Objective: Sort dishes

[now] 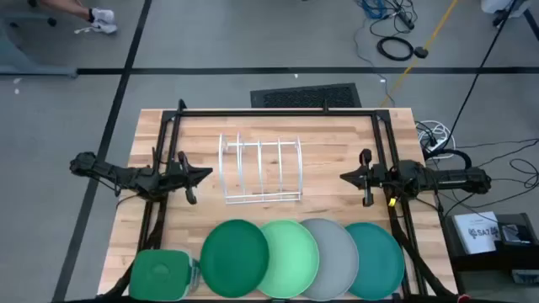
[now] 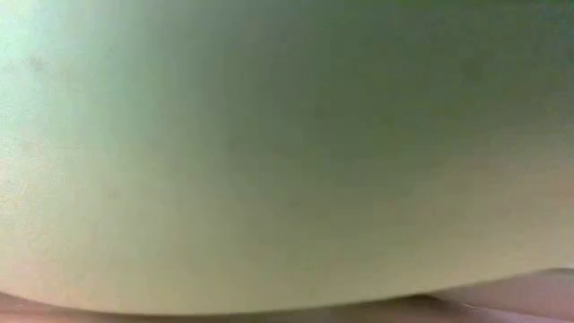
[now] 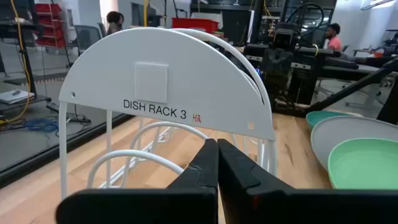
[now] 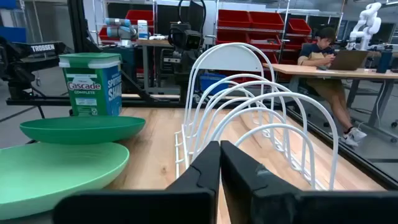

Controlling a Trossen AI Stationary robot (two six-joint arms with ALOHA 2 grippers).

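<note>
Four round plates lie overlapping in a row along the table's near edge: dark green [image 1: 235, 258], light mint green [image 1: 290, 258], grey [image 1: 335, 257] and teal [image 1: 377, 260]. A white wire dish rack [image 1: 260, 169] stands at the table's middle. My left gripper [image 1: 208, 175] is shut and empty, left of the rack. My right gripper [image 1: 344, 177] is shut and empty, right of the rack. The left wrist view shows the rack's end plate [image 3: 163, 81] and plates [image 3: 364, 158]; the right wrist view shows the rack [image 4: 249, 118] and two green plates [image 4: 62, 168]. A pale green surface [image 2: 287, 152] fills the low view.
A green square container [image 1: 160, 273] sits at the near left corner, beside the dark green plate; it also shows in the right wrist view [image 4: 91, 84]. A black frame [image 1: 278, 112] runs along the table's far side. People sit in the room beyond the table [image 4: 326, 46].
</note>
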